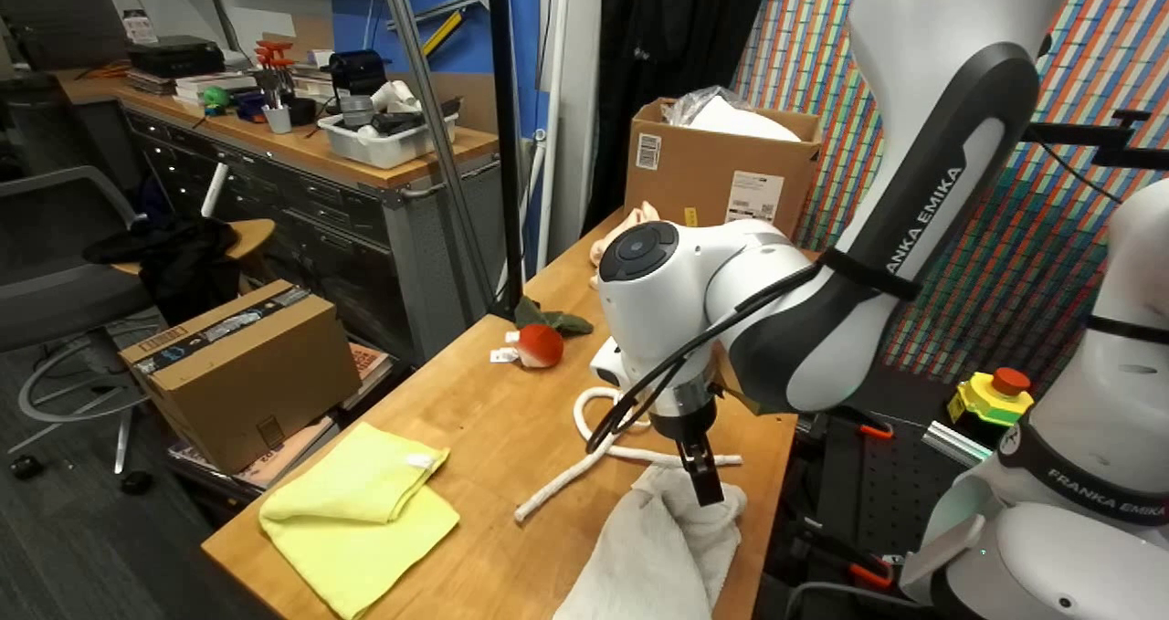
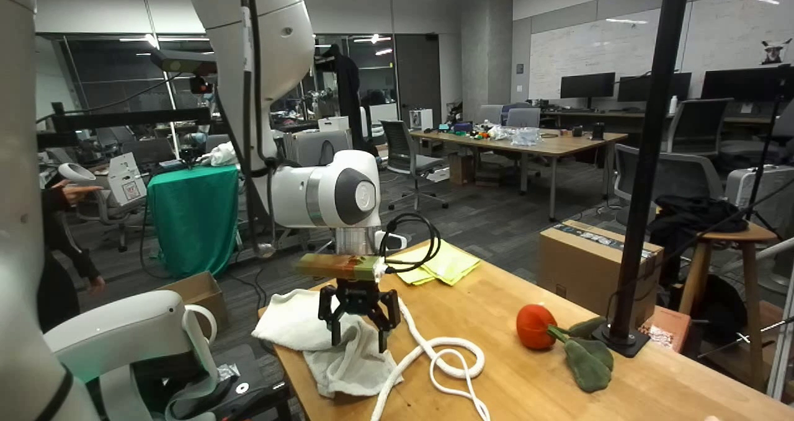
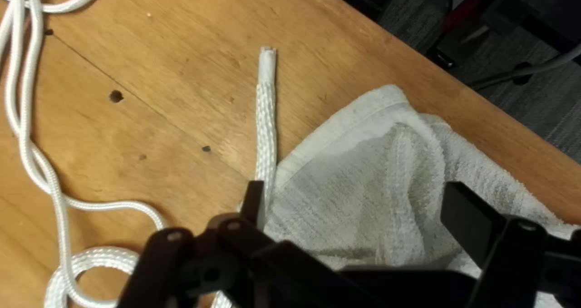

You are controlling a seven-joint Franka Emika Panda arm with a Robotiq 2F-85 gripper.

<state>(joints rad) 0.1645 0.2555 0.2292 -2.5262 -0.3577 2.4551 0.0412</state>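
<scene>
Gripper (image 2: pixel 359 345) wide, nothing in it, one finger seemingly over the white rope (image 3: pixel 267 131) | Towel (image 3: pixel 345 199) crumpled right beside the rope | Careful: closing low, that finger could snag the rope too, dragging both!

A robotics lab, with workshop and office features, is shown by a robot arm (image 1: pixel 945 177) marked Franka Emika, near a yellow-and-red stop button (image 1: pixel 994 397). Orange-handled tools (image 1: pixel 273 57) are kept in a cup (image 1: pixel 278 120) on a drawer-fronted bench (image 1: pixel 315 214), while monitors (image 2: pixel 587 87), wheeled chairs (image 2: pixel 399 145) and a whiteboard (image 2: pixel 577 49) are seen across the room.
</scene>
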